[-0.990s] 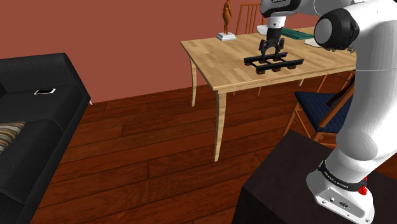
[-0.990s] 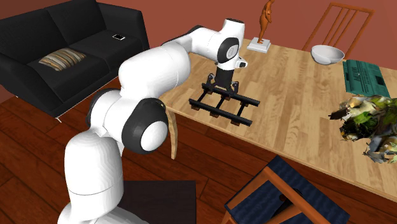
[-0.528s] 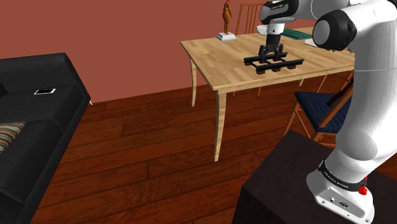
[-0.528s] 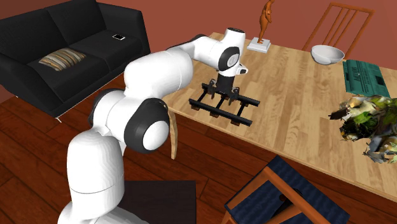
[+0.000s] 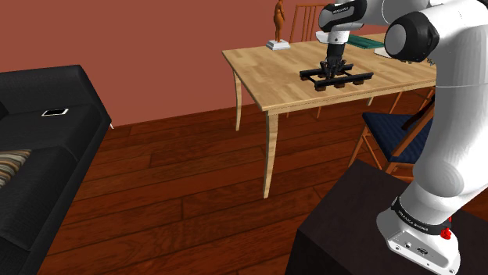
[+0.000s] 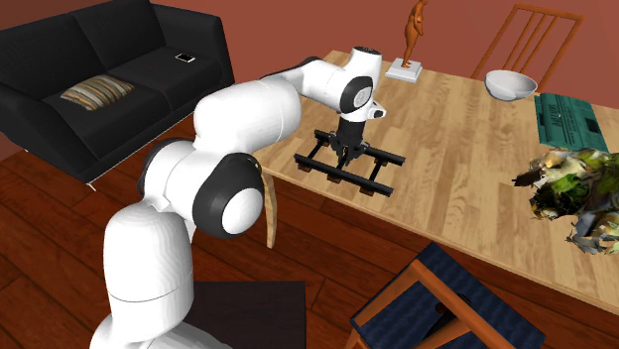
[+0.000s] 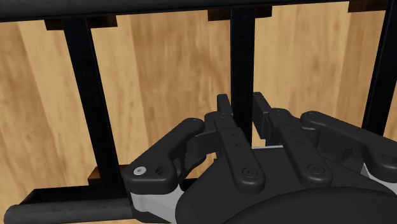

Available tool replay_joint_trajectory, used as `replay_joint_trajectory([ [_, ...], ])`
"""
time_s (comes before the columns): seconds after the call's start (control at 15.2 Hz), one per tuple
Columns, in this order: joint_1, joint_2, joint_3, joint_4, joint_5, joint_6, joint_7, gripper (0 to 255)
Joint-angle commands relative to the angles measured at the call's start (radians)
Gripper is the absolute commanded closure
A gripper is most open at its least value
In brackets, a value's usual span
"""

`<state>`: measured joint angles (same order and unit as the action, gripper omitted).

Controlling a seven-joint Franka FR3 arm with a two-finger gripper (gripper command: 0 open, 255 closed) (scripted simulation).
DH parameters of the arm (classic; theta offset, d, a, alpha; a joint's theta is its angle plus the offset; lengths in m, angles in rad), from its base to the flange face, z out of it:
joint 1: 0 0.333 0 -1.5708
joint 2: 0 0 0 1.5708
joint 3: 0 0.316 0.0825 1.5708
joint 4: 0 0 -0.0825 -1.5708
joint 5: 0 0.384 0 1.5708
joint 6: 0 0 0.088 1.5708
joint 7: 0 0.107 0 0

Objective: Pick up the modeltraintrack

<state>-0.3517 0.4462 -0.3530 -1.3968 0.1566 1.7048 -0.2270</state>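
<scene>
Change: over the last second the end effector (image 5: 332,67) has sunk from just above the track (image 5: 357,76) down among its bars, and its fingers (image 7: 224,124) have drawn together.
End effector: almost fully closed, pinching the track's thin middle crosspiece (image 7: 242,57) between its two black fingers.
Track: black and ladder-shaped, lying flat on the pale wooden desk (image 5: 262,74). It sits at the upper right of the shoulder view and the centre of the second exterior view, close to the desk's edge.
Stage: the grip looks made and the lift has not begun.
Risk: the hold is on a single narrow bar, so on lifting the track may swivel, tilt or slip free.
</scene>
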Motion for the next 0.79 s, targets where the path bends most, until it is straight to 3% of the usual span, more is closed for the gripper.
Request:
replay_joint_trajectory([
  [0.0,0.0,0.001,0.0,0.0,0.0,0.0,0.0,255],
  [0.2,-0.001,0.001,0.0,-0.001,0.0,0.001,-0.001,255],
  [0.73,-0.011,0.002,-0.003,0.11,-0.001,-0.108,0.004,255],
])
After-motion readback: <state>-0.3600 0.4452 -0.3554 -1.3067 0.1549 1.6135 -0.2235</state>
